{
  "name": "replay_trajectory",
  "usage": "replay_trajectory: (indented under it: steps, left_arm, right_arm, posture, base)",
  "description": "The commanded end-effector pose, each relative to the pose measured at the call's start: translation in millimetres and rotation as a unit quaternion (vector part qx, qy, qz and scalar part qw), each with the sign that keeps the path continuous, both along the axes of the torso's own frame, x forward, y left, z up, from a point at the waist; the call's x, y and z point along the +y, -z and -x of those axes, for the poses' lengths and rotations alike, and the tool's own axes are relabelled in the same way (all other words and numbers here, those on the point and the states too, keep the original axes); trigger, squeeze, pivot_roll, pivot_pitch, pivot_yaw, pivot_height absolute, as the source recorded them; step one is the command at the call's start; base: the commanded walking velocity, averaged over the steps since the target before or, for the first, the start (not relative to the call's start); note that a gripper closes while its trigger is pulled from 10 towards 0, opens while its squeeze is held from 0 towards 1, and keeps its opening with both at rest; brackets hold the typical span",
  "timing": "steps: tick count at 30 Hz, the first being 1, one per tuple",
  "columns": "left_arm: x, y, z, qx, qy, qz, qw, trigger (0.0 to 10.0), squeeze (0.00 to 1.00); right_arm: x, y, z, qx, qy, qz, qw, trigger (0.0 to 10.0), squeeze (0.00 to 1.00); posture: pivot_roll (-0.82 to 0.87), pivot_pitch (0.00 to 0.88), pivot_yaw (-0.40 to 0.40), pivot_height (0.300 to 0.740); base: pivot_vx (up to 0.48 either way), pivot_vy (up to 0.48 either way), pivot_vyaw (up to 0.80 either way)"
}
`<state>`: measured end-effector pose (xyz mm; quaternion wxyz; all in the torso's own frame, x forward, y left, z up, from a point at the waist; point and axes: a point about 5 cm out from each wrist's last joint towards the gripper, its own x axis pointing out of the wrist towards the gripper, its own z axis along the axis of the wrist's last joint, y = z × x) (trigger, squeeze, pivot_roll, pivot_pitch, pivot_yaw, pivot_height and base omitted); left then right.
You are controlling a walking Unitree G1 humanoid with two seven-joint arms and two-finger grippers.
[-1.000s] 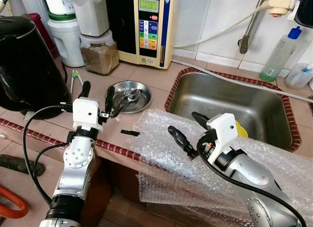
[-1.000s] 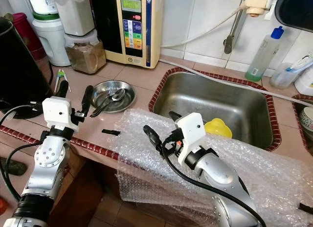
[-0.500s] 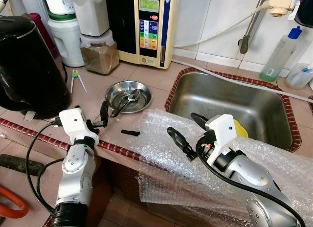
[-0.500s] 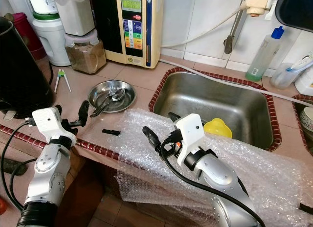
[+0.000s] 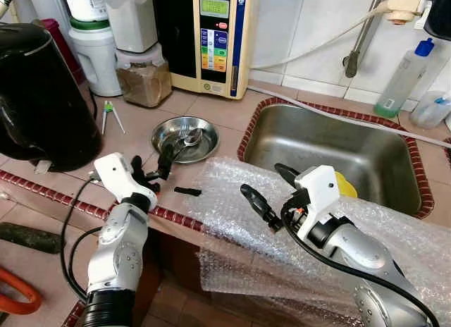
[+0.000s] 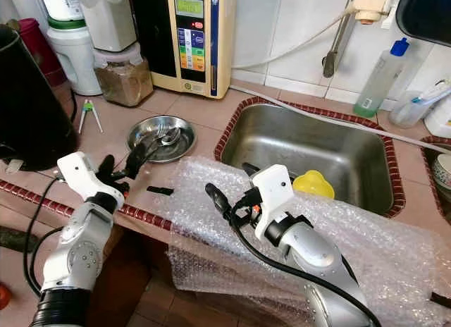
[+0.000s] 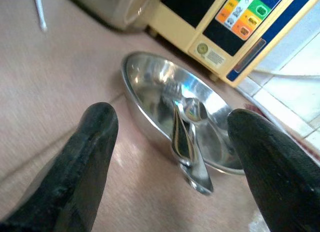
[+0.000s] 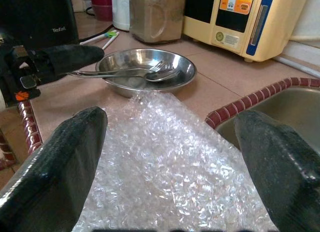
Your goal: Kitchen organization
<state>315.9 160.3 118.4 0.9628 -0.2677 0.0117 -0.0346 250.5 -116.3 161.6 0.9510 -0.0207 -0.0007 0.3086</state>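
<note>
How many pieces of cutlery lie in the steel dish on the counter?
2 can be made out: a spoon and a fork, lying side by side in the steel dish, handles pointing toward the left gripper. Another piece could be hidden beneath them.

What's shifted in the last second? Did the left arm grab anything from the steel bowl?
The left gripper dropped lower and turned; its open fingers now point at the steel bowl from just short of its rim. It took hold of nothing: the spoon and fork still lie in the bowl. The right gripper still hovers open over the bubble wrap, unmoved.
</note>
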Motion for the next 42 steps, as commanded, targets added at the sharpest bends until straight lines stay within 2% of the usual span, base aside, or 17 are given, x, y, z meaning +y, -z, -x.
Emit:
replay_trajectory:
  steps: [1,2,11,12,13,19,20,21,22,33,42]
  left_arm:
    - [-0.4,-4,-1.6,0.004,0.000,0.021,1.000,0.0,0.00]
    - [-2.7,-1,-2.5,0.020,0.007,0.056,0.998,0.0,0.00]
    - [-1.9,-10,-6.6,0.008,0.006,0.086,0.996,0.0,0.00]
    - [-1.7,-10,-6.7,0.008,0.006,0.087,0.996,4.2,0.00]
    - [-0.5,-11,-7.3,0.008,0.003,0.093,0.996,10.0,0.00]
    - [1.6,-12,-8.5,0.011,-0.001,0.110,0.994,10.0,0.00]
    - [1.0,-11,-8.5,0.016,-0.001,0.115,0.993,6.7,0.00]
    - [0.4,-9,-8.6,0.023,-0.001,0.121,0.992,4.4,0.00]
    - [-0.4,-7,-8.7,0.030,0.002,0.129,0.991,0.0,0.00]
    - [-3.6,-3,-8.8,0.039,0.008,0.149,0.988,0.0,0.00]
    - [-3.1,-12,-10.5,0.014,0.006,0.167,0.986,0.0,0.00]
  right_arm:
    - [0.5,1,0.4,-0.002,-0.003,0.004,1.000,10.0,0.00]
    - [0.6,1,0.4,-0.002,-0.003,0.005,1.000,10.0,0.00]
    - [0.7,1,0.9,-0.001,-0.001,0.005,1.000,10.0,0.00]
    - [0.7,1,1.0,-0.001,-0.001,0.004,1.000,10.0,0.00]
    - [0.7,1,1.1,-0.001,-0.001,0.004,1.000,10.0,0.00]
    - [0.4,2,1.2,-0.001,0.001,0.004,1.000,10.0,0.00]
    - [0.4,2,1.1,-0.001,0.001,0.004,1.000,10.0,0.00]
    - [0.4,2,0.9,-0.001,0.001,0.004,1.000,10.0,0.00]
    - [0.5,2,0.9,-0.001,0.001,0.004,1.000,10.0,0.00]
    - [0.0,1,0.8,-0.002,0.003,0.004,1.000,10.0,0.00]
    - [-0.9,-2,1.0,-0.008,0.000,-0.002,1.000,10.0,0.00]
  posture:
    - [-0.02,0.044,-0.001,0.740]
    - [-0.02,0.044,-0.001,0.740]
    - [-0.03,0.045,0.001,0.740]
    - [-0.03,0.045,0.001,0.740]
    - [-0.03,0.045,0.001,0.740]
    - [-0.03,0.045,0.005,0.740]
    - [-0.03,0.045,0.005,0.740]
    - [-0.03,0.045,0.005,0.740]
    - [-0.03,0.045,0.005,0.740]
    - [-0.03,0.046,0.004,0.740]
    - [-0.03,0.042,0.003,0.740]
  base:
    - [0.000,0.000,0.00]
    - [0.000,0.000,0.00]
    - [0.000,0.000,0.00]
    - [0.000,0.000,0.00]
    - [0.000,0.000,0.00]
    - [0.000,0.000,0.00]
    - [0.000,0.000,0.00]
    - [0.000,0.000,0.00]
    - [0.000,0.000,0.00]
    - [0.000,0.000,0.00]
    - [0.000,0.000,0.00]
